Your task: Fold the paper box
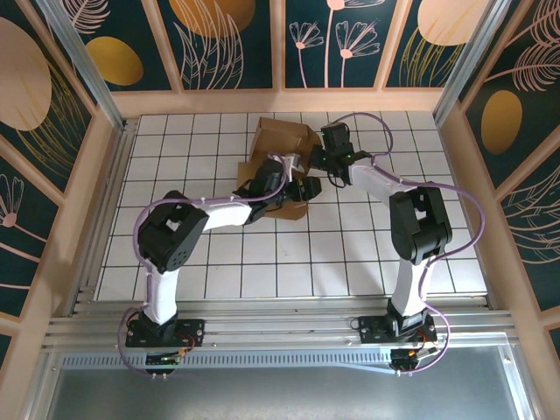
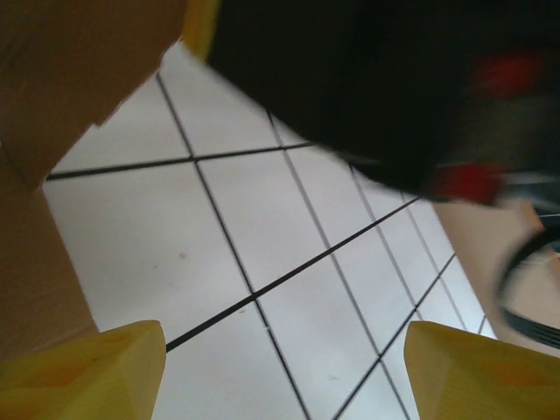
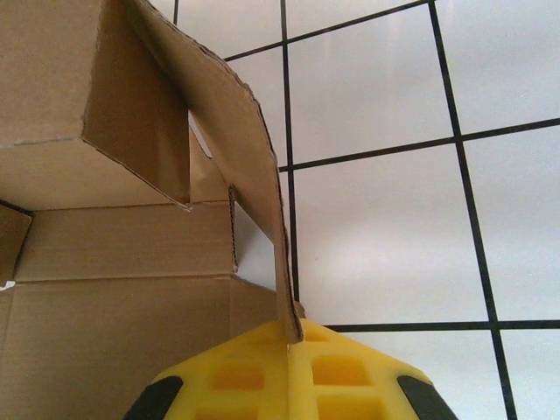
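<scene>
The paper box (image 1: pixel 282 137) is brown corrugated cardboard, partly raised, at the back middle of the tiled table, and a lower panel of it (image 1: pixel 295 210) lies toward the front. In the right wrist view my right gripper (image 3: pixel 290 337) is shut on the bottom edge of an upright flap (image 3: pixel 249 149) of the paper box, whose folded walls (image 3: pixel 105 254) stand to the left. My left gripper (image 2: pixel 284 372) is open, its yellow fingertips (image 2: pixel 87 372) wide apart over bare tile. Cardboard (image 2: pixel 61 79) lies just left of them. From above, the two grippers (image 1: pixel 306 188) (image 1: pixel 318 162) sit close together beside the box.
The white tiled table (image 1: pixel 219 262) is ringed by a raised wooden frame (image 1: pixel 96 184), with a metal rail (image 1: pixel 280 328) along the near edge. The right arm shows as a dark blur (image 2: pixel 367 79) just above the left gripper. Open tiles lie in front and to both sides.
</scene>
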Controlling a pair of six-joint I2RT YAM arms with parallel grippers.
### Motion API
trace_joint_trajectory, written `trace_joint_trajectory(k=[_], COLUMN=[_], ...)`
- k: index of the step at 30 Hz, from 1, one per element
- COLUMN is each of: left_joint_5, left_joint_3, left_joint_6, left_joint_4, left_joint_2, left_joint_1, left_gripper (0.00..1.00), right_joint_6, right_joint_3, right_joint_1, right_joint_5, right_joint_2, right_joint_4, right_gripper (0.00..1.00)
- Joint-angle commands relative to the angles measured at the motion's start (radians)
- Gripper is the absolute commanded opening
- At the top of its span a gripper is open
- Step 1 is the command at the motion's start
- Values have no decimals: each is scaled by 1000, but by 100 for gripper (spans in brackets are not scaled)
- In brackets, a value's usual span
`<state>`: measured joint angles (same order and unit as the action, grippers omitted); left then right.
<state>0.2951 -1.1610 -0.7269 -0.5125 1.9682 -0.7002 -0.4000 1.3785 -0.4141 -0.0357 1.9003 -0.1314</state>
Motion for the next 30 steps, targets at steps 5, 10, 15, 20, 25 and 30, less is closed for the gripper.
trace_joint_trajectory(k=[5, 10, 15, 20, 25, 30], left_joint_5=[-386, -488, -325, -162, 14, -8], left_joint_3=[53, 92, 59, 78, 43, 50], left_joint_6=[11, -98, -73, -39, 1, -4], left_joint_4=[177, 413, 552, 519, 475, 454], left_joint_2=[-299, -395, -297, -194, -91, -43], left_joint_1=[38, 191, 307, 372, 389, 389], left_gripper=[61, 54, 54, 56, 59, 54], right_joint_6=[27, 26, 23, 18, 18, 17], right_joint_3=[12, 13, 25, 27, 25, 29], right_joint_1=[-7, -8, -9, -9, -12, -15], right_joint_5=[-58, -56, -52, -46, -38, -34], right_joint_2=[-25, -27, -19, -20, -23, -25], right_joint_4=[-21, -21, -24, -33, -30, -38], right_gripper=[0, 0, 0, 0, 0, 0])
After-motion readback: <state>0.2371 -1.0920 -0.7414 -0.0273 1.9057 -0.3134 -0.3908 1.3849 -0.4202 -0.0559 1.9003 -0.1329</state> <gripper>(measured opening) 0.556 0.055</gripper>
